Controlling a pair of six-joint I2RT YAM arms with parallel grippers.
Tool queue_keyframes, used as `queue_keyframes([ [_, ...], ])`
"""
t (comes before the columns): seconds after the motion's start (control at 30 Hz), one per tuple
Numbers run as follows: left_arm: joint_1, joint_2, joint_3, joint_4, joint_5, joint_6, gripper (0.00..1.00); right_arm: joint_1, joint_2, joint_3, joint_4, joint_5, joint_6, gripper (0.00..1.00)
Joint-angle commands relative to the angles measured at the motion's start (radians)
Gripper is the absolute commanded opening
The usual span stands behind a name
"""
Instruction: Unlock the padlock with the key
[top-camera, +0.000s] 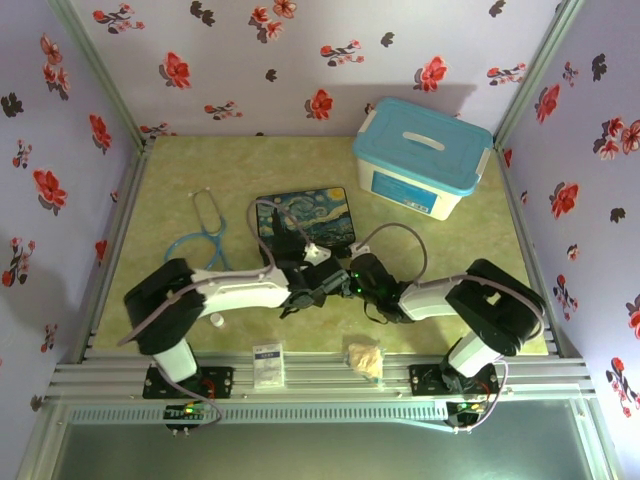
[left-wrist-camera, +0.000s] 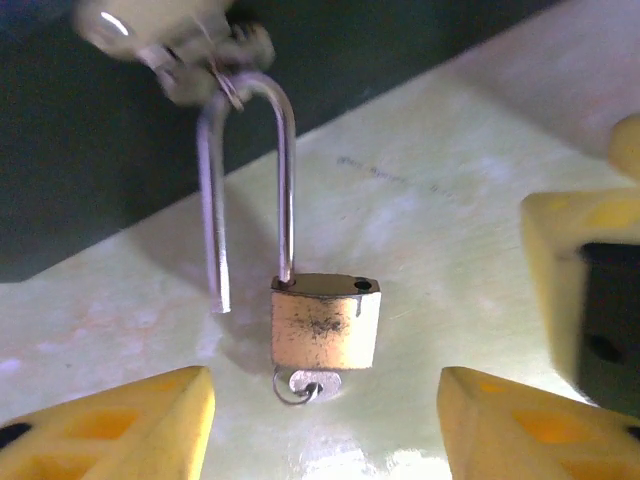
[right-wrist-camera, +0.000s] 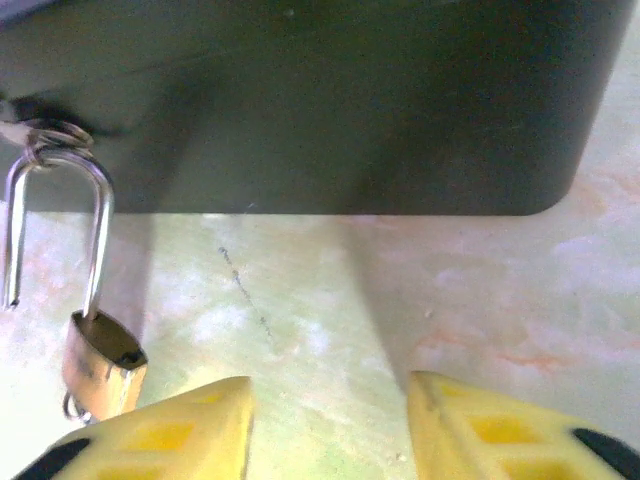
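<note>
My left arm (top-camera: 215, 290) and right arm (top-camera: 450, 295) both fold inward from their bases, so the two wrists come nearly nose to nose in front of me. My left gripper (left-wrist-camera: 325, 428) points downward with its jaws standing wide apart, and its yellow fingers (left-wrist-camera: 130, 420) are splayed to either side. My right gripper (right-wrist-camera: 328, 400) sits just to the right of it, angled low and forward, with its jaws also parted.
</note>
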Motion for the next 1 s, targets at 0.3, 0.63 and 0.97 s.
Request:
queue_keyframes([
  [0.3, 0.072, -0.471, -0.252, 0.225, 0.036, -0.033, 1.00, 0.046, -0.190, -0.051, -0.008, 0.028, 0.059, 0.99],
  [0.63, 0.257, -0.689, -0.461, 0.388, 0.268, -0.094, 1.00, 0.095, 0.044, 0.143, 0.000, -0.036, 0.067, 0.71],
  [0.97, 0.271, -0.685, -0.506, 0.405, 0.286, -0.119, 1.00, 0.117, 0.184, 0.201, 0.004, -0.008, 0.095, 0.52],
])
